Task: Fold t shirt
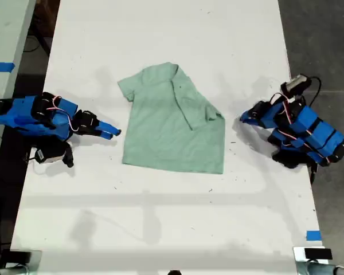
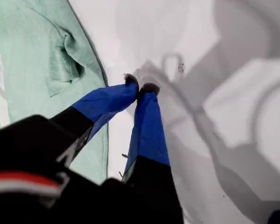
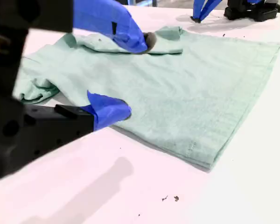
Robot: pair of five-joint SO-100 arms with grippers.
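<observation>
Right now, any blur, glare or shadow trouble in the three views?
Exterior view: sharp, even light, soft arm shadows on the table. First wrist view: big overlapping shadows beside my shut first end effector; near housing blurred. Second wrist view: shirt in focus, my open second end effector slightly soft, table tinted pink.

**Table** (image 1: 160, 34): bare white surface, open on every side of the t shirt (image 1: 172, 134).
**Exterior view's right:** a clear strip lies between the shirt's edge and my first hand (image 1: 243, 118), fingertips together.
**Exterior view's left:** my second hand (image 1: 116, 133), jaws apart, sits just beside the shirt's edge, leaving little room.
**Obstacles:** the two arm bodies, well apart.
</observation>
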